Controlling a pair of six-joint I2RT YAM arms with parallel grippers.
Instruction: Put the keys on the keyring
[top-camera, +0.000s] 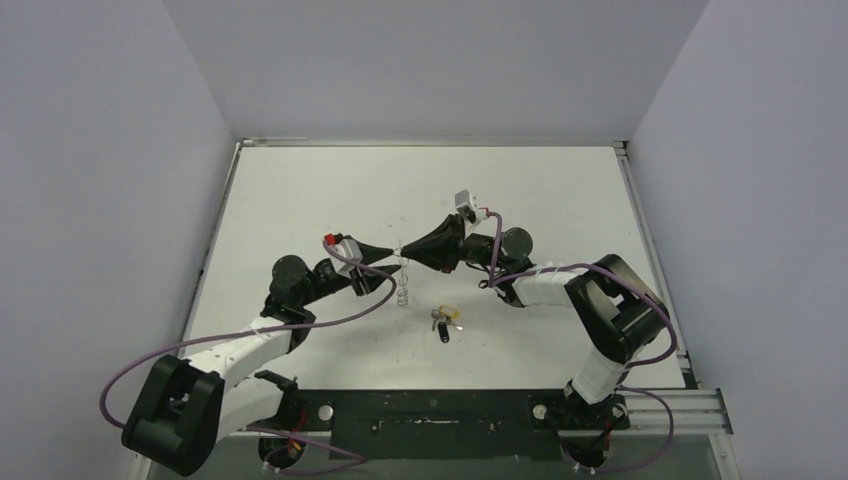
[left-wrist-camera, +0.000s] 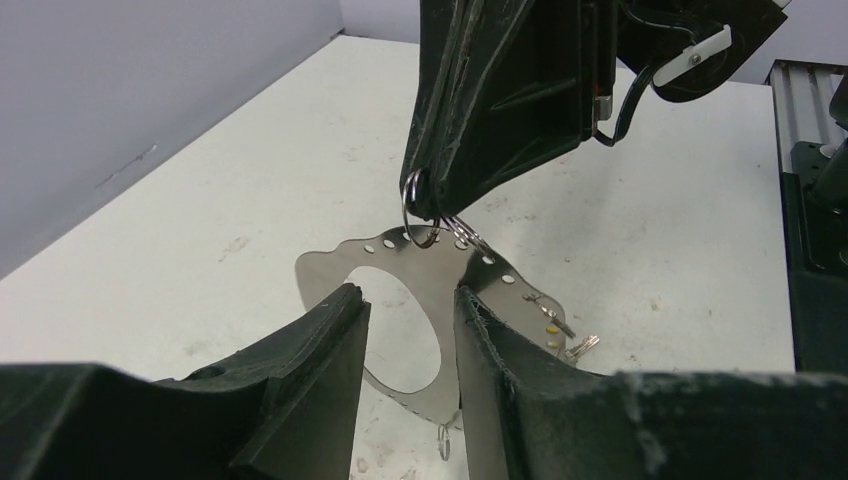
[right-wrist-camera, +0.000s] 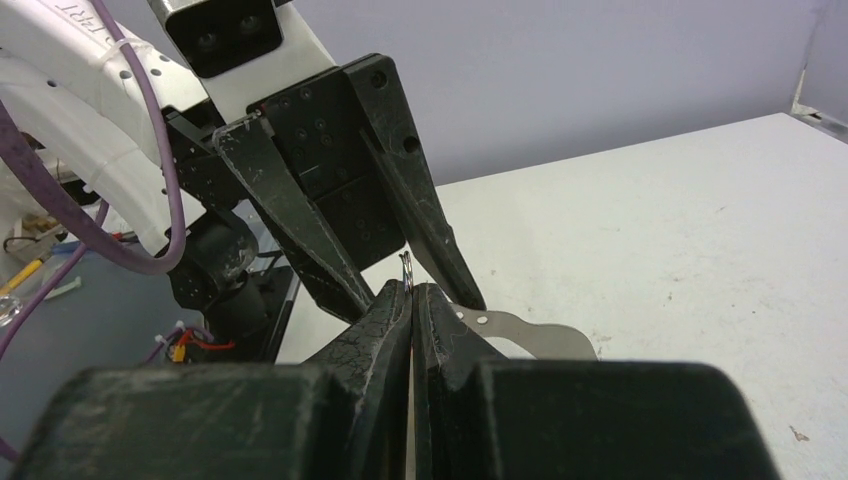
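**Q:** What stands done?
**A:** Nothing is threaded yet. Nearest the robot, the keys (top-camera: 446, 319) lie loose together on the table (top-camera: 300, 200), apart from both grippers.

**Q:** And the tools?
**A:** Farther back, the keyring (left-wrist-camera: 335, 265), a flat silvery plate with an oval opening, hangs raised above the table. The right gripper (right-wrist-camera: 411, 288) is pinched closed on a small ring (left-wrist-camera: 404, 205) at its top holes. The left gripper (left-wrist-camera: 408, 292) faces it, jaws parted, with the plate just past its tips. Whether they touch cannot be told.

**Q:** What is left?
**A:** Seemingly everything: fetch each key and work it onto a ring
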